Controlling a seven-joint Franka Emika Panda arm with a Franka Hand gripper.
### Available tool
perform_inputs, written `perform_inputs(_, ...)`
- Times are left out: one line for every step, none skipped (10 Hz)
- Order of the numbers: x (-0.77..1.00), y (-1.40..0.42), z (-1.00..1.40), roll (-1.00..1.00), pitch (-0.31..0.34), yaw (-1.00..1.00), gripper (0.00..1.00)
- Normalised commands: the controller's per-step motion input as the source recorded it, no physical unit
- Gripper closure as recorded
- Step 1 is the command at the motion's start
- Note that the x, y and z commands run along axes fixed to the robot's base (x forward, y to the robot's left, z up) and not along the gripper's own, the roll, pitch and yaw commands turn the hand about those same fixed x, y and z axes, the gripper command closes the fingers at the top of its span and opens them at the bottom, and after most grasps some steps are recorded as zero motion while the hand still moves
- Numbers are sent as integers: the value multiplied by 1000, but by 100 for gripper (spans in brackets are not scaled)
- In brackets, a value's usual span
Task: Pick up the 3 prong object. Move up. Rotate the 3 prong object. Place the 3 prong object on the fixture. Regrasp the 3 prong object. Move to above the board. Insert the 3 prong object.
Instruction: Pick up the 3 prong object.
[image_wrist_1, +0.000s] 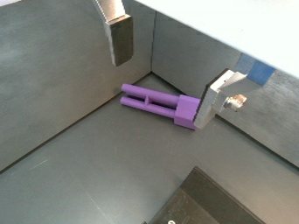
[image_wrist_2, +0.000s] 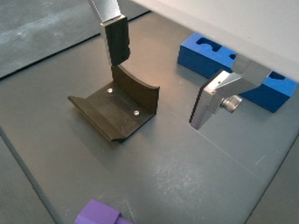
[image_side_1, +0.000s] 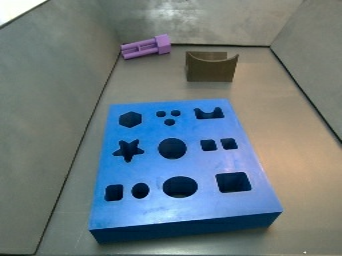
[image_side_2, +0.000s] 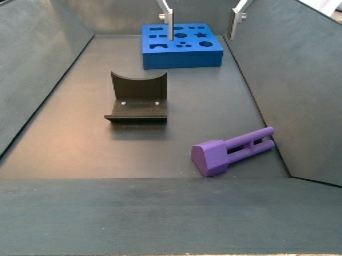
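You have one 3 prong object (image_side_2: 235, 151) lower right, one fixture (image_side_2: 136, 99), one board (image_side_2: 183, 45). Your gripper (image_wrist_2: 163, 83) hangs empty, jaws apart.

A dull dark-grey flat floor (image_side_2: 120, 150) spreads across both side views, boxed in by smooth grey metal walls (image_side_2: 34, 50) rising at a slant (faint smudgy reflections show on them). A plain white surface (image_wrist_2: 233, 22) lies beyond the wall's top edge.

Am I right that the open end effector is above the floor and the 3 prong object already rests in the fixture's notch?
Not quite. The 3 prong object lies on the floor apart from the fixture, as a side view shows. The end effector is indeed open above the floor.
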Motion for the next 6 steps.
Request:
perform_inputs(0, -63, -520, 209, 0, 11, 0)
perform_inputs(106, 374, -526, -97, 20, -523, 0)
perform_inputs(0, 209, -551, -99, -19, -683, 0)
perform_inputs(-49, 620, -589, -224, -53, -180, 0)
perform_inputs(-197, 880, -474, -310, -111, 26, 0)
perform_inputs(-371, 774, -426, -246, -149, 269, 0)
